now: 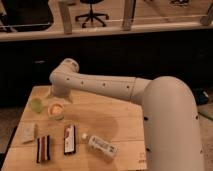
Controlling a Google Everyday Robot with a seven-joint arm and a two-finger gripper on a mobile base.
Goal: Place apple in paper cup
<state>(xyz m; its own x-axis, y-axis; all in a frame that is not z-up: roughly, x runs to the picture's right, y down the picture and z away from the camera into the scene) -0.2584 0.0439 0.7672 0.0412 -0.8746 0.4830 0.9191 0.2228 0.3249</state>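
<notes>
The paper cup stands on the left part of the wooden table. An orange-red round shape, the apple, shows inside its mouth. My white arm reaches in from the right, and its wrist bends down at the far left. The gripper hangs just above and behind the cup. Its tips are mostly hidden by the wrist.
A pale green round cup stands just left of the paper cup. Near the front edge lie a pale packet, a striped dark packet, a dark snack bar and a white bottle on its side.
</notes>
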